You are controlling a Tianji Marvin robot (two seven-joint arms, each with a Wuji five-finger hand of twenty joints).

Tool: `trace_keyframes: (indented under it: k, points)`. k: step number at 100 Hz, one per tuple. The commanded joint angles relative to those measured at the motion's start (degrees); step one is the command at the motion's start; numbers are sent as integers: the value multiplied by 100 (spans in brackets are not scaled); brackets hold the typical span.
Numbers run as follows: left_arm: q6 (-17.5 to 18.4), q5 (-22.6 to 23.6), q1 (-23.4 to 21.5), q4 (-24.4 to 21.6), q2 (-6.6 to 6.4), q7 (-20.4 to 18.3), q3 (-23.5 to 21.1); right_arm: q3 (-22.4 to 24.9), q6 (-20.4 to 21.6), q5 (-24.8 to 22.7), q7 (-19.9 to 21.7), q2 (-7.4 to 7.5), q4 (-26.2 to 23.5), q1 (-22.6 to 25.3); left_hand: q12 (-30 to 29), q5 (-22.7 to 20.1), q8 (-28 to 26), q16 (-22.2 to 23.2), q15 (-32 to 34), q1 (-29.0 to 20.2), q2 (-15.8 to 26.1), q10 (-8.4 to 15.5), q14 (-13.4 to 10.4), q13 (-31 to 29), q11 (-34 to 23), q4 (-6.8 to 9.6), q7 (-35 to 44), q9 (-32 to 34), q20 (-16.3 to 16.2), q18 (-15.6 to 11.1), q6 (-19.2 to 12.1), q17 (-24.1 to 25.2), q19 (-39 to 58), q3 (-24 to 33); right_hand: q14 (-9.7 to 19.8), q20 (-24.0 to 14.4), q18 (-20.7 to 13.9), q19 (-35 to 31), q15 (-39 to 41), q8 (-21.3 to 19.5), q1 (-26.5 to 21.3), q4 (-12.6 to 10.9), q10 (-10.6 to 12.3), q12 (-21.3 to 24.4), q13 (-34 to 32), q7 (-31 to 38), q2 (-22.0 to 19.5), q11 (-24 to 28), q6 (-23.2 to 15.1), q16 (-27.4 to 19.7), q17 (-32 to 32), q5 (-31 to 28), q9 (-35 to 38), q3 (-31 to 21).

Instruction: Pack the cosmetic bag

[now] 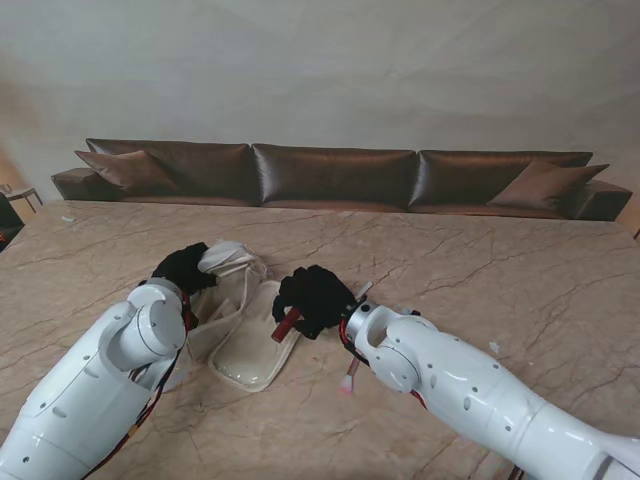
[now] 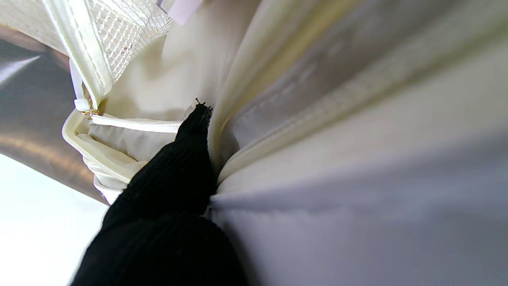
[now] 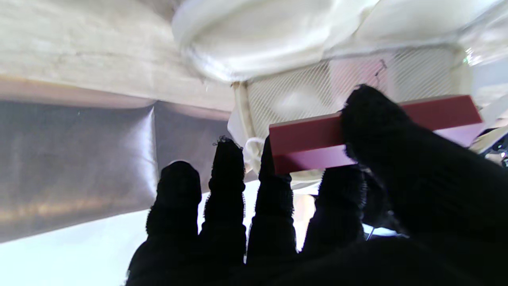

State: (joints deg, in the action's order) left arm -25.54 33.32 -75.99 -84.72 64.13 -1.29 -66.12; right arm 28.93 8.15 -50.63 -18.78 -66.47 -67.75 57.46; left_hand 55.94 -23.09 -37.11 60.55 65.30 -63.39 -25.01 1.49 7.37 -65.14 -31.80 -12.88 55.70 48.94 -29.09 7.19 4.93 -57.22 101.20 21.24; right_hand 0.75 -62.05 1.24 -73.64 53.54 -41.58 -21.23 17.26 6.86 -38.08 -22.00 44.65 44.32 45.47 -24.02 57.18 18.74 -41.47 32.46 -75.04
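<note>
A cream cosmetics bag (image 1: 245,335) lies unzipped on the marble table, its lid folded back toward me. My left hand (image 1: 185,266), in a black glove, is shut on the bag's raised far-left edge; the left wrist view shows a finger (image 2: 186,159) pressed into a fold of the bag (image 2: 317,119). Over the bag's right rim my right hand (image 1: 315,298) is part open around a dark red stick (image 1: 287,324). In the right wrist view the thumb pins this red stick (image 3: 313,139) in front of the bag's mesh pocket (image 3: 285,99).
A small pink-tipped brush (image 1: 350,377) lies on the table (image 1: 500,270) beside my right forearm. A tiny pale item (image 1: 494,348) sits farther right. A brown sofa (image 1: 330,172) runs along the table's far side.
</note>
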Motion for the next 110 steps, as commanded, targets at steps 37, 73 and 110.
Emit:
trace_keyframes:
  k: [37, 73, 110]
  points:
    - [-188, -32, -105, -432, 38, -158, 115, -753, -435, 455, -1007, -1007, 1129, -1009, 36, -201, -45, -34, 295, -1007, 862, 177, -57, -427, -82, 339, 458, -2, -148, -502, -662, -494, 1276, 264, 58, -23, 81, -56, -21, 358, -210, 55, 0, -122, -146, 885, -198, -22, -143, 33, 126, -820, 291, 100]
    - [-235, -113, -99, -467, 58, -130, 165, -1315, -48, 828, -1505, -1761, 2357, -1404, 37, -205, -48, -33, 311, -1017, 862, 173, -63, -439, -68, 343, 441, -4, -149, -522, -660, -496, 1291, 242, 52, -12, 92, -36, -45, 676, -284, 173, 5, -121, -143, 917, 112, -77, -230, 31, 130, -1020, 272, 142]
    - [-268, -208, -148, -502, 72, -108, 126, -1675, 163, 714, -1776, -2013, 2893, -1543, 39, -203, -53, -37, 317, -1030, 870, 168, -60, -441, -62, 349, 432, -7, -152, -529, -656, -498, 1305, 233, 46, 23, 152, 39, -88, 1604, -8, 386, -7, -68, -131, 344, 1251, -151, 192, 5, 113, -529, 198, 106]
